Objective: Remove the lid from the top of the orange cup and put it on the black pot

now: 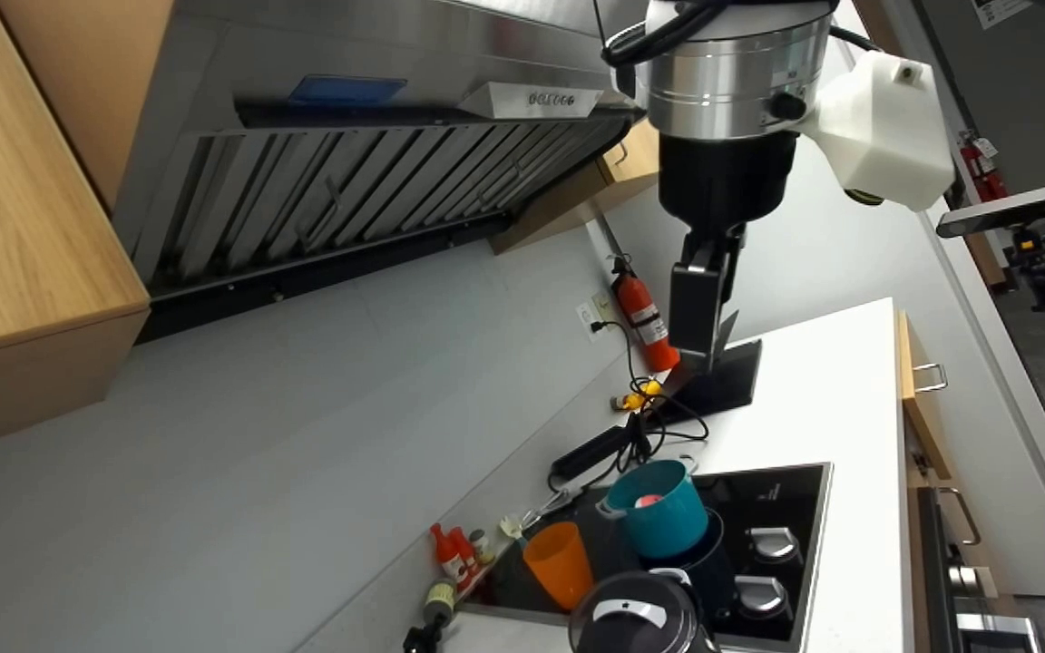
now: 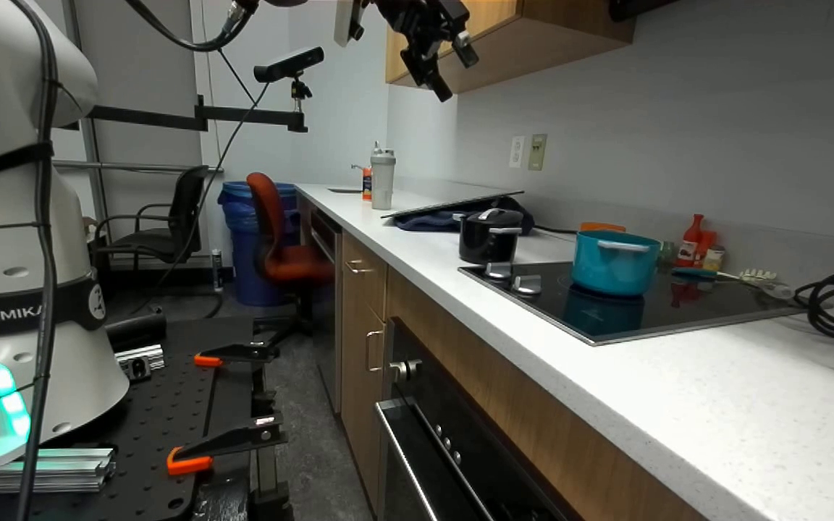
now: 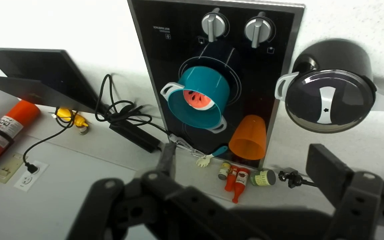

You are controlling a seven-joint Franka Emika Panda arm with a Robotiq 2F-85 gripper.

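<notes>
The round dark lid (image 3: 348, 96) with a light handle rests on top of the black pot (image 3: 342, 55), at the right of the wrist view. The pot's inside is hidden. The lid (image 2: 498, 215) and black pot (image 2: 486, 244) also show in an exterior view. The orange cup (image 3: 250, 136) stands uncovered on the cooktop's edge with its mouth up. It shows in both exterior views (image 1: 559, 562) (image 2: 601, 226), mostly hidden in one of them. My gripper (image 3: 242, 151) is open and empty, high above the counter and apart from everything, in both exterior views (image 1: 706, 349) (image 2: 453, 74).
A teal pot (image 3: 208, 83) holding a watermelon-like piece stands on the black cooktop (image 3: 165, 56). Small red bottles (image 3: 240, 183) and jars lie by the wall. A black cable (image 3: 122, 116), a dark panel (image 3: 45, 73) and a fire extinguisher (image 3: 8, 126) are at the left. A range hood (image 1: 350, 181) hangs above.
</notes>
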